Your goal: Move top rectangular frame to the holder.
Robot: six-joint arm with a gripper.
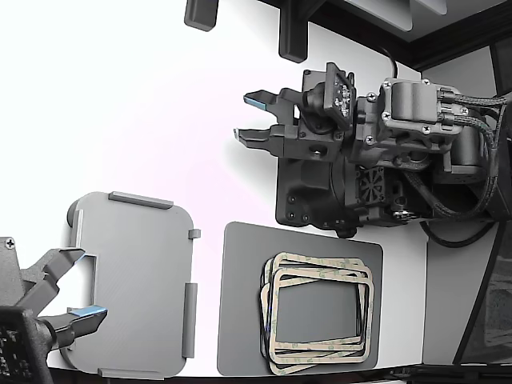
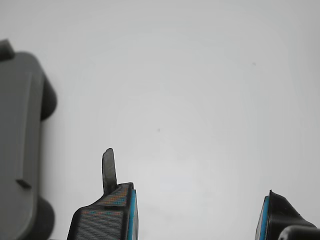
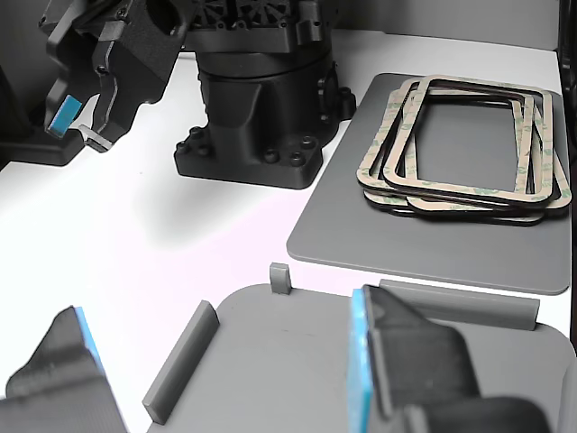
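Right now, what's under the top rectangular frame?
Under the top rectangular frame lie more identical frames, fanned slightly, on the darker grey mat. Their exact count is unclear. The mat shows through the open centre. The holder sits empty.

thin beige-tan rectangular frame with rounded corners (image 1: 323, 270): flat, topmost of a skewed stack on a dark grey mat | light grey rectangular holder plate with raised edge tabs (image 1: 136, 280): flat on the counter, bare, just beside the mat

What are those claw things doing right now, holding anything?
Tool with the wrist camera: open, holding nothing, over bare table.
Second tool by the black base: open, empty.
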